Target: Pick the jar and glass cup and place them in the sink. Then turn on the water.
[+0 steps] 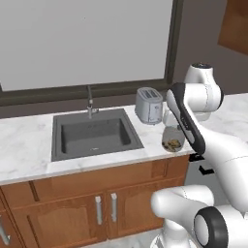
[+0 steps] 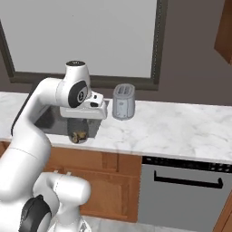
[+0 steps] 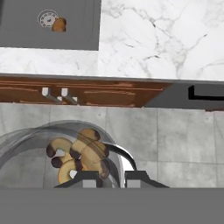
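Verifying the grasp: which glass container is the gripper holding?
The jar: clear glass with brown-golden bits inside, clamped in the gripper, right of the sink.

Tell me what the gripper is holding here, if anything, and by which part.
The gripper holds the jar with brown bits, lifted off the counter; the fingers clamp its rim.

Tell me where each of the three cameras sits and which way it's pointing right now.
Left base view: behind the arm's left, facing the sink, toaster and window; arm rises lower right.
Right base view: behind its right, facing the counter and dishwasher; arm lower left.
Hand view: on the hand, looking down past the held jar at floor and cabinets; gripper at bottom.
Shared: the jar and sink appear in all three.
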